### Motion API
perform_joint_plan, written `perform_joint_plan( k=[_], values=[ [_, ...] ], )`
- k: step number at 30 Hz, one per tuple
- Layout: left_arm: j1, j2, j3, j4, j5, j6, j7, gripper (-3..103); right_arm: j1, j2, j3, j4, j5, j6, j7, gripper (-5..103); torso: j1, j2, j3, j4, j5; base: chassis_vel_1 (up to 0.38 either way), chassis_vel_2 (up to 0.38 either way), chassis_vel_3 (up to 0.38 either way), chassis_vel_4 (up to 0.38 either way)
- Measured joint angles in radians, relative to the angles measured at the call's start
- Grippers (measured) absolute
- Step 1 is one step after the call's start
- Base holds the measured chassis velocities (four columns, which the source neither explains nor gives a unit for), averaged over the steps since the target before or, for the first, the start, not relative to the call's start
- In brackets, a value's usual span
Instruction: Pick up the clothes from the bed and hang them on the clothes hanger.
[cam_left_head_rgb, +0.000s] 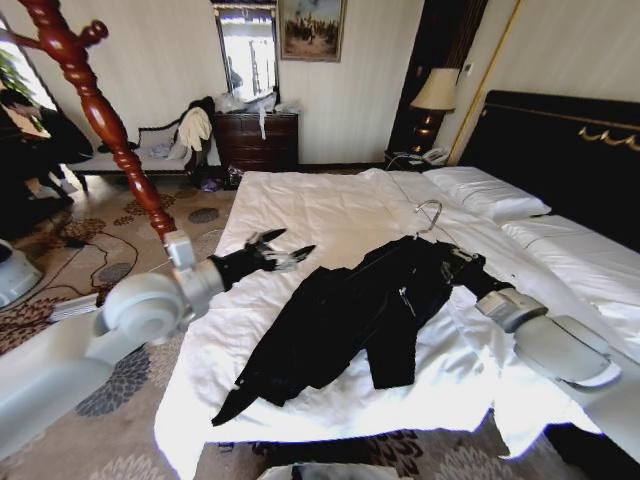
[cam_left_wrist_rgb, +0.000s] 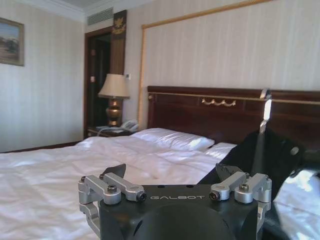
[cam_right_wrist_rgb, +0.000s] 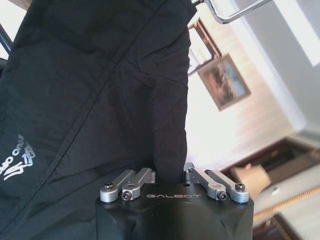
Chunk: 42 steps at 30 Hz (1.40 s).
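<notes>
In the head view we see the black jacket (cam_left_head_rgb: 345, 320) spread across the white bed (cam_left_head_rgb: 300, 200), its collar end toward 1 o'clock and its long sleeve trailing off toward 7 o'clock near the foot edge of the mattress. The clothes hanger (cam_left_head_rgb: 430, 213) sits at the jacket's collar, and its curved silver hook rises above the fabric, pointing toward 12 o'clock. The black shoulders of the hanger are hidden inside the cloth, so we cannot make out their line.

The right gripper (cam_left_head_rgb: 462, 262) reaches in from 4 o'clock and meets the jacket at its collar end. In the right wrist view the dark fabric (cam_right_wrist_rgb: 95, 90) runs straight down between the two finger linkages, so we read the jaws as clamped on the jacket; white lettering shows on the cloth at one edge, and the silver hook (cam_right_wrist_rgb: 225, 15) crosses a corner of that picture.

The left gripper (cam_left_head_rgb: 283, 251) hovers over bare sheet at 10 o'clock from the jacket, apart from it and touching nothing. Its jaws stand apart, and the left wrist view shows the two finger linkages spread wide with white bedding between them. Beyond them we see the pillows (cam_left_wrist_rgb: 172, 139), the dark headboard (cam_left_wrist_rgb: 210, 112) with gold trim, and the raised black fabric with the hook (cam_left_wrist_rgb: 265, 107) standing above it.

A turned wooden coat stand (cam_left_head_rgb: 100, 110) rises at 10 o'clock, beside the bed.
</notes>
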Motion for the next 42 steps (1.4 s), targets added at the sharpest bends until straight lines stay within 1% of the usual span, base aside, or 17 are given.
perform_joint_plan(
  k=[5,9,10,14,19,21,25,28,29,33,34,35,37,38,39,40,42],
  values=[
    [0.054,-0.021,-0.011,0.022,0.067,-0.011,-0.003,100,0.009,-0.007,0.005,0.001,0.047,-0.053,0.025,20,0.0,0.0,0.0,-0.0002,-0.0001,0.0,0.0,0.0,0.0],
    [0.13,-0.042,-0.016,0.06,0.176,-0.017,0.001,100,0.008,-0.005,0.011,-0.002,0.068,-0.09,0.049,20,0.0,0.0,0.0,-0.0001,0.0,0.0,0.0,0.0,0.0],
    [0.13,-0.042,-0.016,0.06,0.176,-0.017,0.001,100,0.008,-0.005,0.011,-0.002,0.068,-0.09,0.049,20,0.0,0.0,0.0,-0.0001,0.0,0.0,0.0,0.0,0.0],
    [0.146,-0.102,0.009,0.155,0.245,-0.021,0.006,100,0.006,0.001,0.012,0.001,0.083,-0.107,0.064,20,0.0,0.0,0.0,-0.0001,0.0,0.0,0.0,0.0,0.0],
    [0.124,-0.159,0.047,0.232,0.269,-0.021,0.016,100,0.014,-0.004,0.009,0.005,0.097,-0.113,0.072,20,0.0,0.0,0.0,-0.0002,0.0002,0.0,0.0,0.0,0.0],
    [0.102,-0.197,0.082,0.295,0.27,-0.023,0.035,100,0.02,-0.009,0.009,0.009,0.092,-0.113,0.074,20,0.0,0.0,0.0,0.0,-0.0001,0.0,0.0,0.0,0.0],
    [0.062,-0.242,0.127,0.38,0.277,-0.05,0.065,100,0.024,-0.016,0.009,0.019,0.084,-0.111,0.075,20,0.0,0.0,0.0,-0.0002,-0.0001,0.0,0.0,0.0,0.0],
    [0.025,-0.269,0.171,0.465,0.277,-0.101,0.143,100,0.032,-0.023,0.01,0.032,0.073,-0.11,0.075,20,0.0,0.0,0.0,-0.0001,-0.0001,0.0,0.0,0.0,0.0],
    [0.025,-0.269,0.171,0.465,0.277,-0.101,0.143,100,0.032,-0.023,0.01,0.032,0.073,-0.11,0.075,20,0.0,0.0,0.0,-0.0001,-0.0001,0.0,0.0,0.0,0.0],
    [-0.036,-0.271,0.248,0.564,0.265,-0.132,0.28,100,0.032,-0.033,0.017,0.047,0.076,-0.111,0.076,20,0.0,0.0,0.0,0.0001,0.0001,0.0,0.0,0.0,0.0],
    [-0.036,-0.271,0.248,0.564,0.265,-0.132,0.28,100,0.032,-0.033,0.017,0.047,0.076,-0.111,0.076,20,0.0,0.0,0.0,0.0001,0.0001,0.0,0.0,0.0,0.0],
    [-0.051,-0.276,0.264,0.586,0.264,-0.136,0.309,100,0.032,-0.036,0.017,0.049,0.078,-0.111,0.077,20,0.0,0.0,0.0,0.0001,0.0001,0.0,0.0,0.0,0.0],
    [-0.106,-0.301,0.316,0.658,0.255,-0.138,0.4,100,0.035,-0.042,0.017,0.05,0.08,-0.112,0.078,20,0.0,0.0,0.0,0.0,0.0,0.0,0.0,0.0,0.0],
    [-0.123,-0.31,0.331,0.679,0.252,-0.139,0.427,100,0.036,-0.043,0.017,0.05,0.081,-0.112,0.079,20,0.0,0.0,0.0,-0.0001,0.0001,0.0,0.0,0.0,0.0],
    [-0.123,-0.31,0.331,0.679,0.252,-0.139,0.427,100,0.036,-0.043,0.017,0.05,0.081,-0.112,0.079,20,0.0,0.0,0.0,-0.0001,0.0001,0.0,0.0,0.0,0.0],
    [-0.15,-0.329,0.353,0.72,0.253,-0.139,0.473,100,0.037,-0.045,0.017,0.051,0.083,-0.113,0.08,20,0.0,0.0,0.0,-0.0003,0.0,0.0,0.0,0.0,0.0],
    [-0.177,-0.348,0.372,0.762,0.261,-0.139,0.522,100,0.038,-0.047,0.017,0.052,0.085,-0.115,0.082,20,0.0,0.0,0.0,-0.0004,0.0001,0.0,0.0,0.0,0.0]
  ],
)
